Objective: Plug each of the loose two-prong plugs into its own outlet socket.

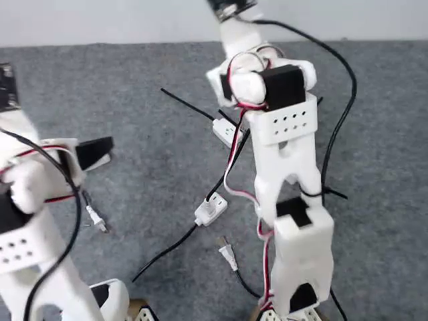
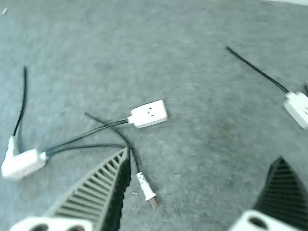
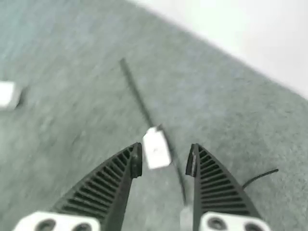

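- Right gripper (image 3: 163,161), jaws partly open, hangs over the far socket (image 3: 156,149), whose length runs along the gap.
- Left gripper (image 2: 203,155), jaws wide, sits well apart from that socket, just beside a plug (image 2: 147,187).

Looks like a robotics lab bench, going by the grey felt-covered table (image 1: 134,100) and bare white wall (image 1: 100,20) behind.

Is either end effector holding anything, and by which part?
Nothing is held. The right end effector is open, high above a white outlet socket on the carpet. The left end effector is open over bare carpet, beside a loose plug.
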Controlling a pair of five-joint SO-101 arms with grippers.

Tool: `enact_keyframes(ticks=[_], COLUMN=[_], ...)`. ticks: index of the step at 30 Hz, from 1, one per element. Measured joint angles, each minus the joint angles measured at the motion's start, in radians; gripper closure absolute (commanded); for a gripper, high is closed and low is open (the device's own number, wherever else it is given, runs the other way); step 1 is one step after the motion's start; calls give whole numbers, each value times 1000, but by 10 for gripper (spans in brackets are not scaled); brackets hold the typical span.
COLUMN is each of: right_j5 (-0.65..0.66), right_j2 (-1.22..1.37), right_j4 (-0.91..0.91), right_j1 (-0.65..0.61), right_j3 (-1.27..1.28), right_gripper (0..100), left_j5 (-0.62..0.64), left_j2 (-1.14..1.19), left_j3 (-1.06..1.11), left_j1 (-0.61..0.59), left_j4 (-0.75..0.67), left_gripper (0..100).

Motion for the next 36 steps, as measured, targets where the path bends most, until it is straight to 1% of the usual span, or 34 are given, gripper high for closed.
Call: enact_keyframes(ticks=[4,6,10,14,16,20,22,24,29,31,34,36], right_j5=[31,43,107,160,189,212,216,219,239,265,292,296], right_j2=[-261,-393,-660,-879,-954,-1031,-1042,-1048,-1053,-1053,-1049,-1017], right_j4=[0,0,0,0,0,0,0,0,0,-8,-68,-137], right_j1=[-46,-44,-48,-48,-46,-49,-49,-49,-49,-49,-54,-92], right_j3=[325,466,735,1033,1192,1462,1534,1576,1665,1695,1769,1844], right_gripper=[836,836,836,836,836,836,836,828,748,746,746,746], left_j5=[-55,-92,-169,-222,-269,-368,-394,-404,-404,-404,-404,-404], left_j2=[-61,-118,-265,-422,-463,-499,-502,-497,-500,-500,-500,-499], left_j3=[23,72,196,334,410,574,658,726,847,898,962,971], left_j1=[123,175,287,336,339,342,339,338,341,341,342,342], left_j4=[2,2,2,2,2,-5,-44,-95,-203,-244,-295,-308], left_gripper=[588,588,588,588,588,588,588,588,588,588,588,588])
